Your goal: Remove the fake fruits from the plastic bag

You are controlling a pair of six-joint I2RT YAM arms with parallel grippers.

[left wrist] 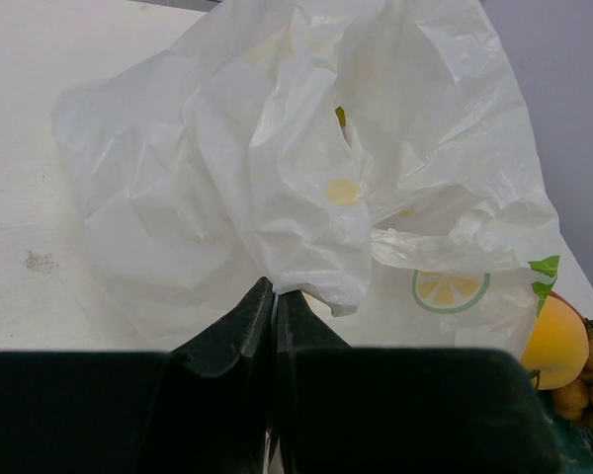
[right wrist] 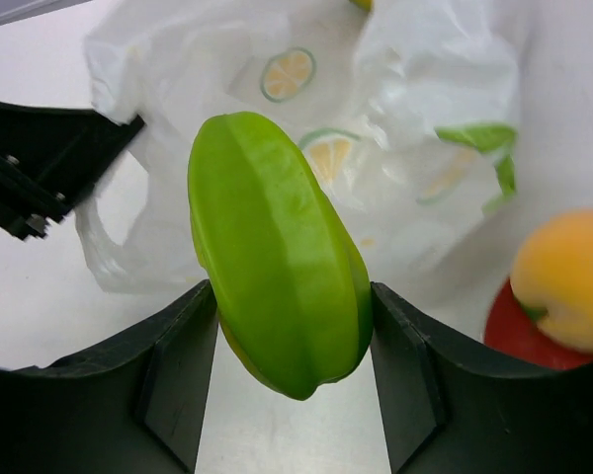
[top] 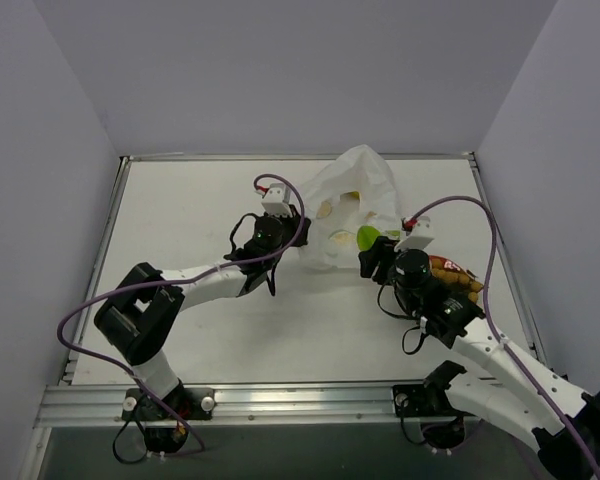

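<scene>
Right gripper (top: 374, 250) holds 1 green starfruit (right wrist: 277, 267) just outside the plastic bag (left wrist: 277, 148) ahead; left gripper (left wrist: 275, 301), closed, pinches a bag fold to steady it

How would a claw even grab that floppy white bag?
Pinch a gathered fold on the left edge of the plastic bag, coming in level from that side, as the left gripper does. Its film is thin and crumpled, so raised folds offer something to pinch.
</scene>
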